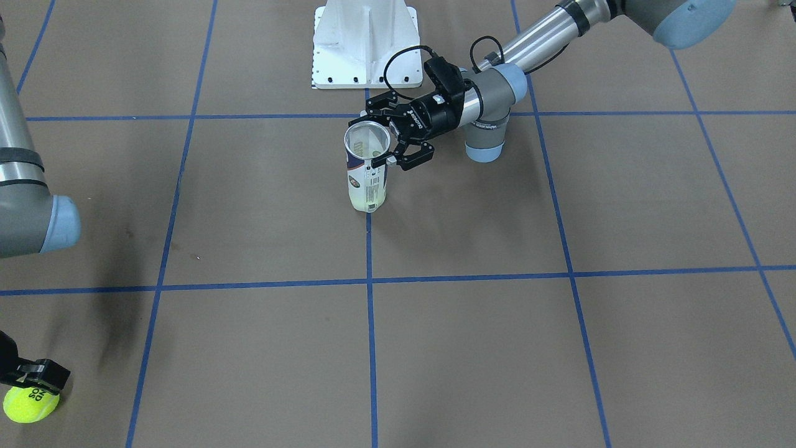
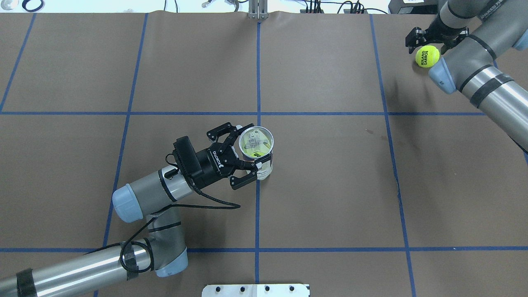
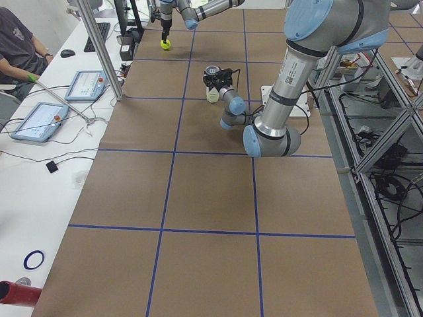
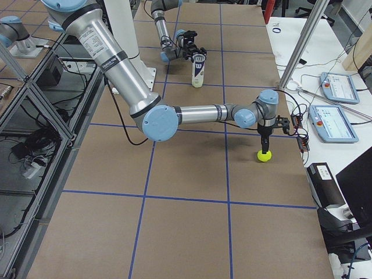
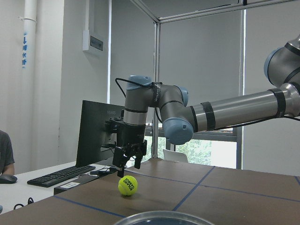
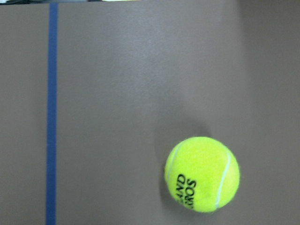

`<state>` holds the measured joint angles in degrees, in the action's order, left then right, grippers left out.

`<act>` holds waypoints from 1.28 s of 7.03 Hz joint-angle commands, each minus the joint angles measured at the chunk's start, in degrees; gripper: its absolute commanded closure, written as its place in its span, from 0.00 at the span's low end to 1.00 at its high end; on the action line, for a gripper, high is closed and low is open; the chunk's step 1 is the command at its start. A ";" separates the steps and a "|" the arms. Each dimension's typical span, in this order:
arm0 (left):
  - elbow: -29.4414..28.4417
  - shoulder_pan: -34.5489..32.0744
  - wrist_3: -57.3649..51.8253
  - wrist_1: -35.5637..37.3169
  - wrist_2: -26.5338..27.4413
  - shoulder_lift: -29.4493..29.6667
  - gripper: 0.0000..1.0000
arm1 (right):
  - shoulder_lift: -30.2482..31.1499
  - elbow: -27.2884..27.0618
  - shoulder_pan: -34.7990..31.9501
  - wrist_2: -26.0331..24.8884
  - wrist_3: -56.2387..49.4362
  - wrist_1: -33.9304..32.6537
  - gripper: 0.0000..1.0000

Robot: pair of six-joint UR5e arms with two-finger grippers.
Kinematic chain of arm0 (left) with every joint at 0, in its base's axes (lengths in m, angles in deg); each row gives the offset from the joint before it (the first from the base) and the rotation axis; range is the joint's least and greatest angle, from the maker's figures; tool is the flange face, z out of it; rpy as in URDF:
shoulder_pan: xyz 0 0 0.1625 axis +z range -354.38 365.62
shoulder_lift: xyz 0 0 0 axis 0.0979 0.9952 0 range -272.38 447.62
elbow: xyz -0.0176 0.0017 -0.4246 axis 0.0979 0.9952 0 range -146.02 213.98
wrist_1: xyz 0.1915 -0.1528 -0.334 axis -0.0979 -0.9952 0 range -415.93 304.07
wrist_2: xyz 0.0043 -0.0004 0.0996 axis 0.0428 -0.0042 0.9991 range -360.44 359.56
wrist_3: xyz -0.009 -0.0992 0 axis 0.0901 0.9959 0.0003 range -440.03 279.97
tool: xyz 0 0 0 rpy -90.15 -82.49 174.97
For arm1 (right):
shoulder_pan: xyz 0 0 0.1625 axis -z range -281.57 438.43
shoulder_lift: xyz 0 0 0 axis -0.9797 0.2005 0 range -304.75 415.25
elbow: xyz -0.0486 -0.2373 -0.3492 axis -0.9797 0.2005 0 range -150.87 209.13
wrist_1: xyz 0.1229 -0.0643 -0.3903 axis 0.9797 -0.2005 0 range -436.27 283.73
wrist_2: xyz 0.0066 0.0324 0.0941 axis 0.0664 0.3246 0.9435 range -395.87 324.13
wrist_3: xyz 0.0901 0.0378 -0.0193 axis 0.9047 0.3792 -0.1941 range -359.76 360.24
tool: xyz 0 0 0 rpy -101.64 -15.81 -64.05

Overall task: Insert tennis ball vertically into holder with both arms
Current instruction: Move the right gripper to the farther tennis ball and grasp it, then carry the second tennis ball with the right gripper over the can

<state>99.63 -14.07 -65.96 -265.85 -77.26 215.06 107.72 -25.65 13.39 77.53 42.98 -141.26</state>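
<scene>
The holder (image 1: 367, 180) stands upright on the counter (image 2: 330, 185), mouth up, near the middle. Your left end effector (image 2: 242, 153) is clasped on it just below the metal rim, likely to steady the tube against tipping during insertion. The tennis ball (image 5: 127, 185) rests on the counter, well apart, toward the far right corner. Your right end effector (image 5: 130, 166) hangs directly above it, fingers spread and nothing grasped, placed for a top-down pick.
</scene>
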 commanded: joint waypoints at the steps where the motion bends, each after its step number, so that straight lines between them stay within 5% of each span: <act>1: 0.18 0.00 0.00 0.04 0.00 0.00 0.12 | -0.71 4.13 0.79 -2.65 4.53 6.94 0.02; 5: 0.18 0.00 0.00 0.04 0.00 0.00 0.12 | -0.09 6.53 2.21 -4.68 4.55 9.71 0.02; 6: 0.18 0.00 0.00 0.04 0.00 0.00 0.12 | -0.01 6.79 2.38 -4.77 4.54 9.71 0.23; 7: 0.18 0.00 0.00 0.04 0.00 0.00 0.12 | -0.01 6.79 2.38 -4.68 4.46 9.62 0.98; 9: 0.18 0.00 0.00 0.04 0.00 0.00 0.12 | -0.44 5.40 2.04 -4.24 4.63 9.36 1.00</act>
<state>99.81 -14.07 -65.96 -265.81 -77.26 215.06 107.54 -19.23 15.69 73.07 47.45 -131.73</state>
